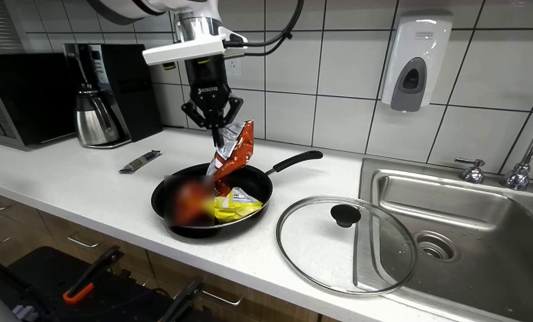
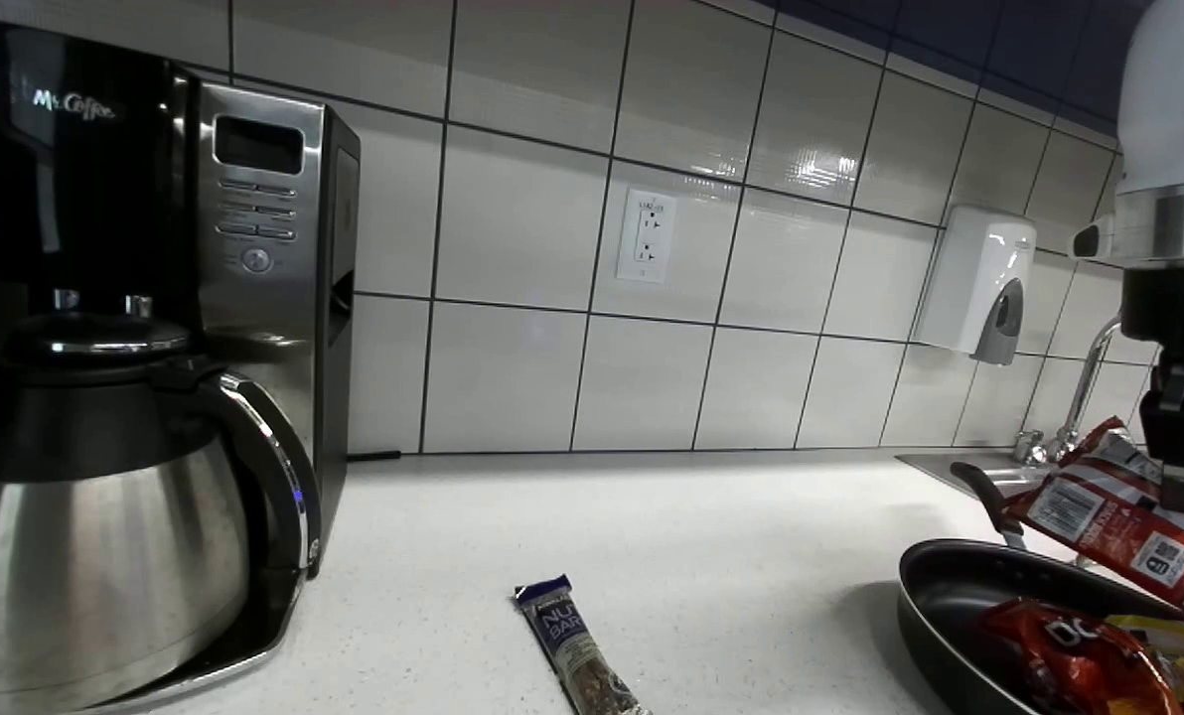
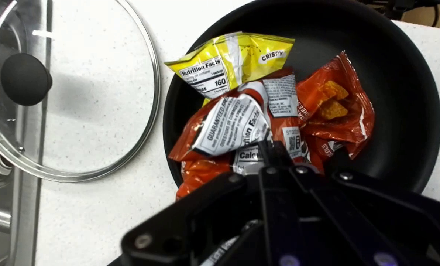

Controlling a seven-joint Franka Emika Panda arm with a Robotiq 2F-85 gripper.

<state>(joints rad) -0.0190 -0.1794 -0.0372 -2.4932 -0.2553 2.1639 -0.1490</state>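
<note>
**Red snack bag point(image 3: 238, 122) clenched in the gripper point(image 1: 218, 142) over a black pan point(image 3: 404, 122)**

Farthest left stands a boxy black appliance point(image 1: 29, 94). Beside it is a black and silver coffee maker point(image 2: 274, 228) marked "Mr. Coffee", a steel carafe point(image 2: 105, 586) on its base. Next, a wrapped bar point(image 2: 577, 641) lies on the white counter point(image 2: 751, 556); its dark blue label reads "NUT BAR".

Then comes the pan, its dark handle reaching off to the right. In it, left to right in the wrist view, are a yellow bag point(image 3: 238, 59) printed "CRISPY", "Nutrition Facts" and "160", and a second red bag point(image 3: 338, 107) with orange chips pictured on it.

The gripper, lettered "ROBOTIQ", has its jaws drawn together on the red snack bag. That bag is crinkled and tilted, with white print panels, a barcode and a QR code; "GUARANTEED", "QUESTIONS OR COMMENTS" and "Nutrition Facts" can be read. Whether its lower end touches the bags beneath is unclear.

Further right, a glass lid point(image 1: 333, 252) with a black knob overlaps the edge of a steel sink point(image 1: 494, 277). A white soap dispenser point(image 1: 416, 62) hangs on the tiled wall point(image 1: 289, 116) above.
</note>
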